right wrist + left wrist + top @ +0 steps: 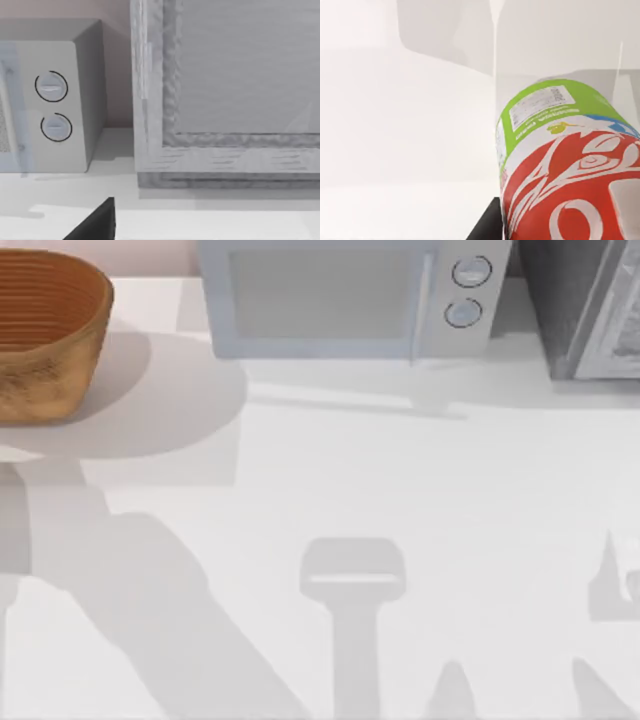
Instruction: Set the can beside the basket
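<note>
One basket (45, 335) sits on the white tabletop (400, 490) at about ten o'clock in the top view, its ribbed orange-brown inside open upward. At twelve o'clock, along the back edge, stands a pale microwave (350, 295) with two round dials, and at about one to two o'clock a grey framed cabinet (590, 305) stands just beside it. The right wrist view faces that microwave (50, 100) and cabinet (225, 95) from low over the tabletop. The can (560, 170) appears close up in the left wrist view, tilted, its green part farther from the camera and its red band with white lettering nearer, above the white tabletop (395, 125). Whether the left pincer or the right pincer is apart or together cannot be told.
</note>
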`<control>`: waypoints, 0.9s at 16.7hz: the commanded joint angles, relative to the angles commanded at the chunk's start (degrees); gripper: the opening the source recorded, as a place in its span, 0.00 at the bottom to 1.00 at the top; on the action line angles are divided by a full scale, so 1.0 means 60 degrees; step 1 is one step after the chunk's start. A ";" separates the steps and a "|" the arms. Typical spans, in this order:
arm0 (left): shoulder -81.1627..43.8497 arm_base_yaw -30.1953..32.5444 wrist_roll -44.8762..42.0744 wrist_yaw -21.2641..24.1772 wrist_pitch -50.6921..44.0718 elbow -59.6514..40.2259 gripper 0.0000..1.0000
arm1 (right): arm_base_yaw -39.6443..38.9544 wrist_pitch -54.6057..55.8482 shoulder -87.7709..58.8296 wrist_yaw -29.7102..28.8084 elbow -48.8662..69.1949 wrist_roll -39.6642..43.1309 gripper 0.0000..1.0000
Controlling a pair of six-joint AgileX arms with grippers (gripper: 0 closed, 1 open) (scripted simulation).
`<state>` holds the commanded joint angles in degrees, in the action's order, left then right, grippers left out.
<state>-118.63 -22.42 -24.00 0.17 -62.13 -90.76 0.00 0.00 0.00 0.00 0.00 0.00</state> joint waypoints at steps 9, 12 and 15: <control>0.0000 0.0000 0.0000 0.0000 0.0000 0.0000 1.00 | 0.0000 0.0000 0.0000 0.0000 0.0000 0.0000 1.00; 0.0000 0.0000 0.0000 0.0000 0.0000 0.0000 1.00 | 0.0000 0.0000 0.0000 0.0000 0.0000 0.0000 1.00; 0.0056 -0.0002 0.0013 0.0006 -0.0166 -0.0163 1.00 | 0.0000 0.0000 0.0000 0.0000 0.0000 0.0000 1.00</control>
<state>-118.29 -22.43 -23.92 0.21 -63.13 -91.74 0.00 0.00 0.00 0.00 0.00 0.00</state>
